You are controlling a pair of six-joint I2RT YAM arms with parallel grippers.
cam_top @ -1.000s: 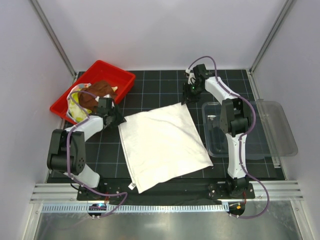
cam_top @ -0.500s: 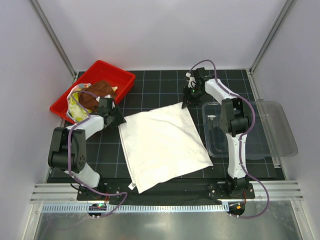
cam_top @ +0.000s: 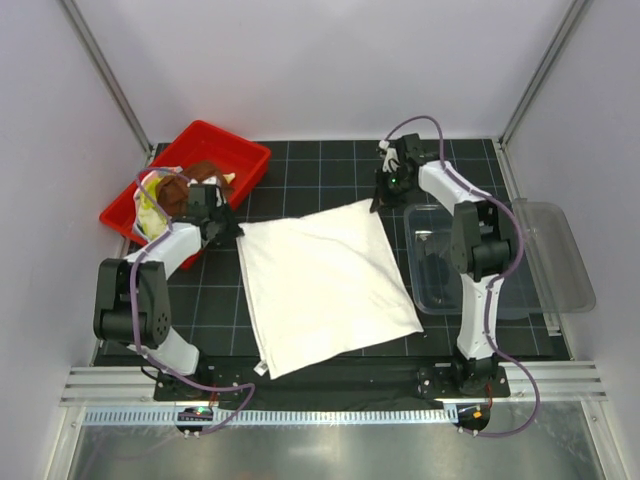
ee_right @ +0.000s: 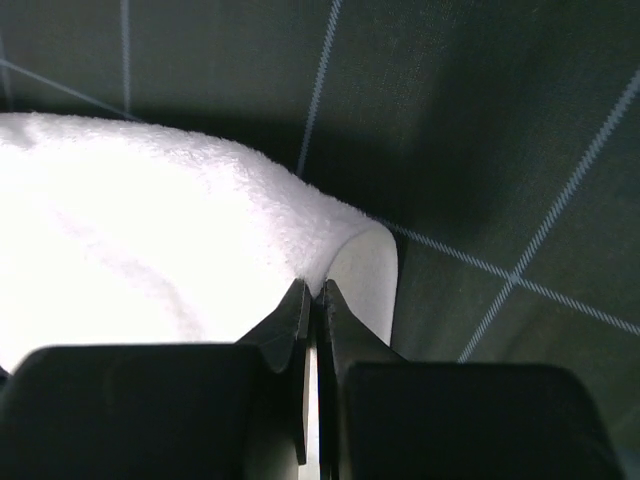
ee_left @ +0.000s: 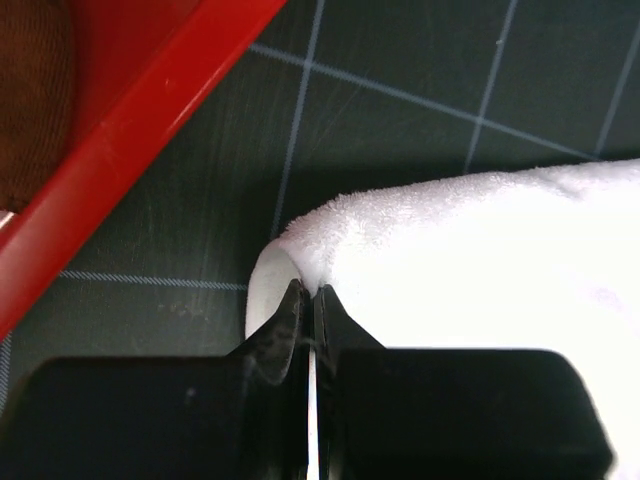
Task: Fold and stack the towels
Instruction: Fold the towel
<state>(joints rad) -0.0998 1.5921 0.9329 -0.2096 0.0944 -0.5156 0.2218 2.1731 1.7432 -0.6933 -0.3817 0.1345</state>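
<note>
White towel (cam_top: 325,285): raising the far edge

It lies spread flat on the mat (cam_top: 320,170) between both arms, ready, we judge, for its first fold. We should lift both far corners together, level and taut, then carry them toward the near edge.

Left gripper (ee_left: 310,292): jaws clamped on the far-left corner, beside the red tray (cam_top: 245,152); arm bent low. Right gripper (ee_right: 312,288): jaws pinched on the far-right corner, near the clear bin (cam_top: 560,250); arm extended far.

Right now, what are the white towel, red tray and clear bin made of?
White towel: terry cloth, matte, fuzzy nap at its edge. Red tray: probably rigid plastic, smooth glossy rim. Clear bin: transparent plastic, mat visible through it.
</note>
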